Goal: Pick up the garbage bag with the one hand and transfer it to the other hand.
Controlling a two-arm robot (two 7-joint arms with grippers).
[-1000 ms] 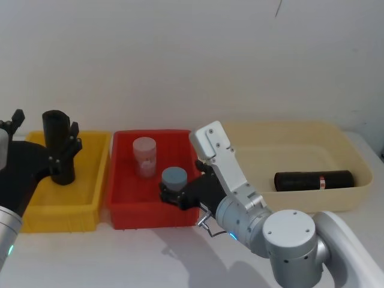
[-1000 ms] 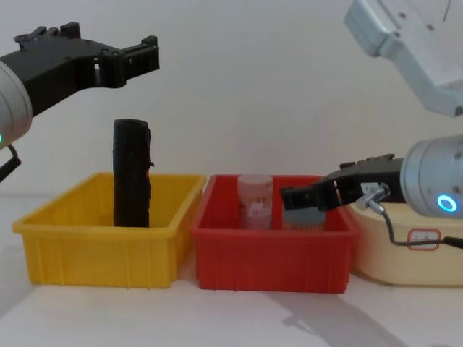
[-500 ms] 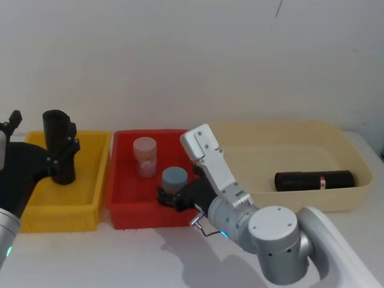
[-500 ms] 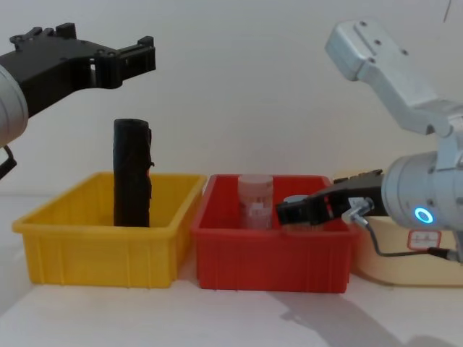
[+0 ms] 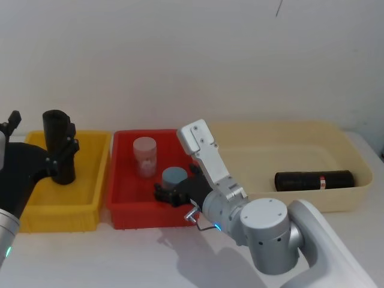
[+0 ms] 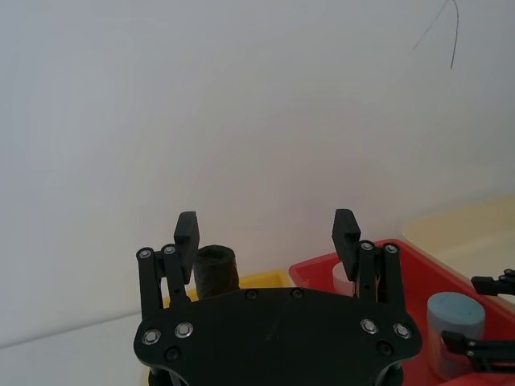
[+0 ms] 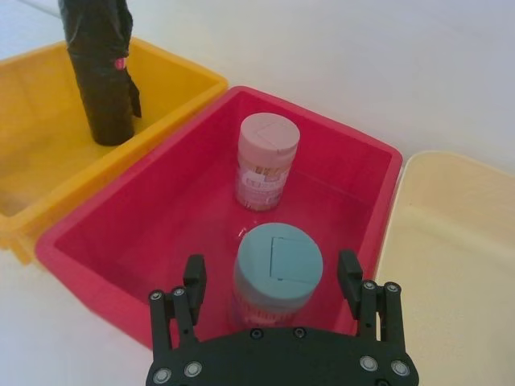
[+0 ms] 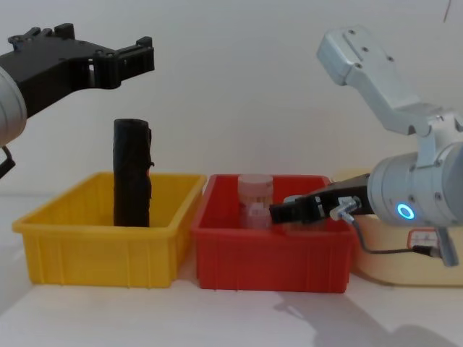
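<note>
With the red bin (image 5: 123, 204) as my ref pt, the garbage bag (image 5: 59, 147) stands upright in the yellow bin (image 5: 90, 201) just left of it, near that bin's back wall, its small red label (image 7: 121, 63) at mid-height facing the red bin. My left gripper (image 8: 137, 58) hangs high above the yellow bin, well over the bag's top, not touching it; fingers spread wide, nothing btwn them. In the left wrist view the bag's top sits just behind one of the fingertips (image 6: 187, 229).

My right gripper (image 5: 163, 195) is low over the red bin's front-right part, jaws wide apart & straddling a blue-lidded jar (image 7: 278, 269) w/o clearly touching it. A pink-lidded jar (image 5: 144, 156) stands further back in the red bin, near its middle. Right of the red bin lies a cream tub (image 5: 336, 135) w/ a second black roll (image 5: 313, 180) on its side along the tub's far-right part.
</note>
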